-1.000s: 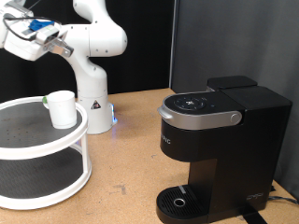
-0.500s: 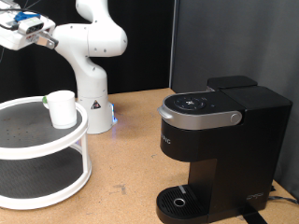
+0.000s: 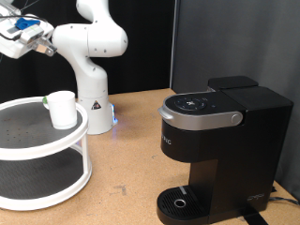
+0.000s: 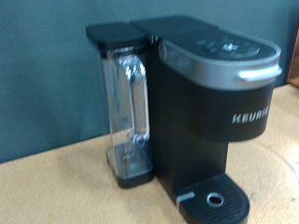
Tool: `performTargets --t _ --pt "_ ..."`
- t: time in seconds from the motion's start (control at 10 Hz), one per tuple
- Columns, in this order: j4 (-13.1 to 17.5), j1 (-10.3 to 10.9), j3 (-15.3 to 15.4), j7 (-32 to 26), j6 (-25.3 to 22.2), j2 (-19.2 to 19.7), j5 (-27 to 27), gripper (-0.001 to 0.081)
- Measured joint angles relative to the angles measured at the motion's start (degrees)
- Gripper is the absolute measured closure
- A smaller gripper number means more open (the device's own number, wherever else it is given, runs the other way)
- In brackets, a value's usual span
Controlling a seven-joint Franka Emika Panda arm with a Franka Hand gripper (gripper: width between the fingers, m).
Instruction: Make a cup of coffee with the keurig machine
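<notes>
The small white cup [image 3: 62, 109] with a green tab stands on the top tier of a white round stand [image 3: 28, 150] at the exterior view's left. The black Keurig machine [image 3: 220, 150] stands at the exterior view's right, lid shut, its round drip tray [image 3: 180, 202] bare. The wrist view shows the machine [image 4: 210, 103] from the side, with its clear water tank [image 4: 127, 112]. My gripper [image 3: 39, 47] is high at the exterior view's top left, well above the cup and far from the machine. Its fingers do not show in the wrist view.
The white arm base [image 3: 92, 112] stands on the wooden table [image 3: 131, 159] behind the stand. The stand has a dark lower tier [image 3: 33, 178]. A black curtain hangs behind. A cable [image 3: 281, 199] runs off at the machine's lower right.
The hand has swung towards the exterior view's left and risen slightly, now partly cut by the frame edge. The cup and machine have not moved.
</notes>
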Motion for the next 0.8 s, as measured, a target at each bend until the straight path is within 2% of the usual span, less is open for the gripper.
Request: performTargets --t 0.3,0.8 --pt "-0.42 -0.57 -0.30 -0.15 0.66 0.01 -1.58 0.0806" --pt "-3.60 -1.07 -1.16 -1.41 5.07 0.24 -3.00 0.0806"
